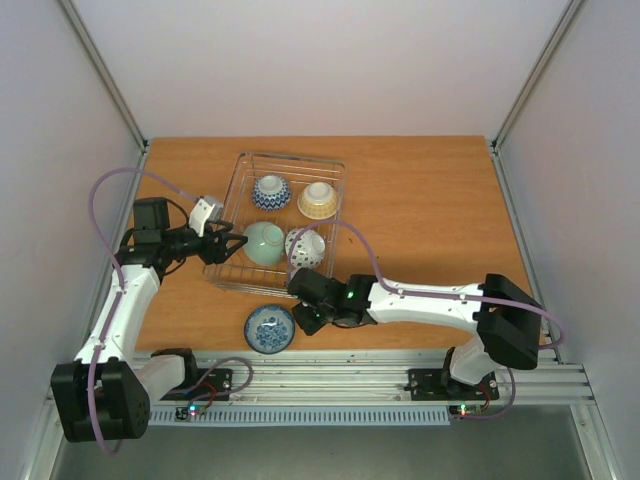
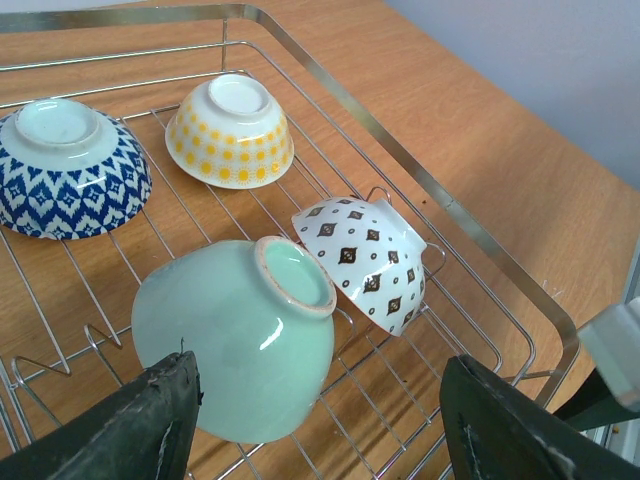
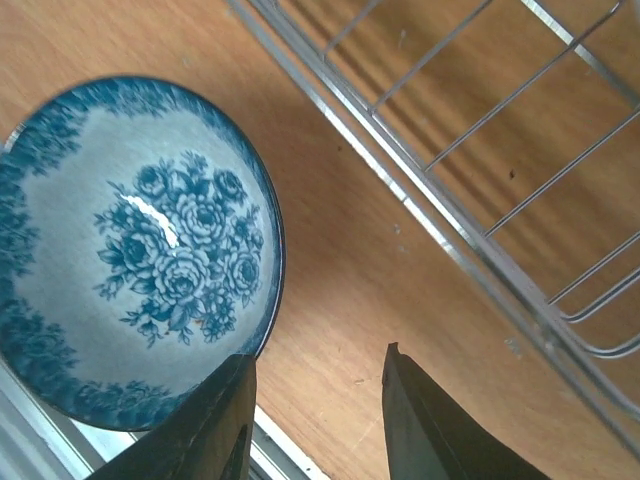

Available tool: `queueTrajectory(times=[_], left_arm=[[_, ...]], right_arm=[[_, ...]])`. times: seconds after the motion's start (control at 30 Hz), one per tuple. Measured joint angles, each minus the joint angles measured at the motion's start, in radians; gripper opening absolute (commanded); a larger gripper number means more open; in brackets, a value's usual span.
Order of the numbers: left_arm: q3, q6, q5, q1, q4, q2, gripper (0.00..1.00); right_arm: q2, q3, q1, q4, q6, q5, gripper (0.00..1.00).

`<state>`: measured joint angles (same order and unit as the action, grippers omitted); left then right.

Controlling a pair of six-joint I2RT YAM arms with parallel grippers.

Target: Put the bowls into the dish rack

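The silver wire dish rack (image 1: 236, 190) holds a blue-and-white patterned bowl (image 1: 271, 192), a cream-yellow bowl (image 1: 318, 201), a mint green bowl (image 1: 264, 243) and a white dark-speckled bowl (image 1: 306, 247). They also show upside down or tilted in the left wrist view: mint (image 2: 235, 338), speckled (image 2: 368, 257), yellow (image 2: 230, 131), blue (image 2: 68, 167). A blue floral bowl (image 1: 269, 328) sits upright on the table in front of the rack (image 3: 560, 330). My left gripper (image 1: 232, 243) is open at the rack's left side, next to the mint bowl. My right gripper (image 1: 304, 322) is open, one finger over the floral bowl's (image 3: 135, 250) rim.
The wooden table (image 1: 430, 220) ends at a metal rail (image 1: 380, 375) just in front of the floral bowl. White walls stand on three sides. Purple cables loop over both arms.
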<state>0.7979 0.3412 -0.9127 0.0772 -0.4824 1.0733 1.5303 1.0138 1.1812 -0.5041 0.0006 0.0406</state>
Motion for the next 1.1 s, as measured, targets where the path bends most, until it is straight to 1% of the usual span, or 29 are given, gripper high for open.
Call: queueTrajectory(times=[0.4,0.57,0.8,0.9,1.1], left_arm=[[0.0,0.003,0.0,0.0,0.0,0.0,0.67],[0.0,0.003,0.0,0.0,0.0,0.0,0.67],[0.0,0.003,0.0,0.0,0.0,0.0,0.67],[0.0,0.003,0.0,0.0,0.0,0.0,0.67],[0.0,0.003,0.0,0.0,0.0,0.0,0.67]], right_arm=[[0.092,-0.007,0.027,0.056,0.067,0.0,0.35],[0.121,-0.007,0.027,0.084,0.079,-0.005,0.3],[0.161,-0.007,0.032,0.109,0.09,-0.022,0.12],[0.161,-0.007,0.032,0.119,0.095,-0.026,0.03],[0.152,0.001,0.037,0.138,0.098,-0.034,0.01]])
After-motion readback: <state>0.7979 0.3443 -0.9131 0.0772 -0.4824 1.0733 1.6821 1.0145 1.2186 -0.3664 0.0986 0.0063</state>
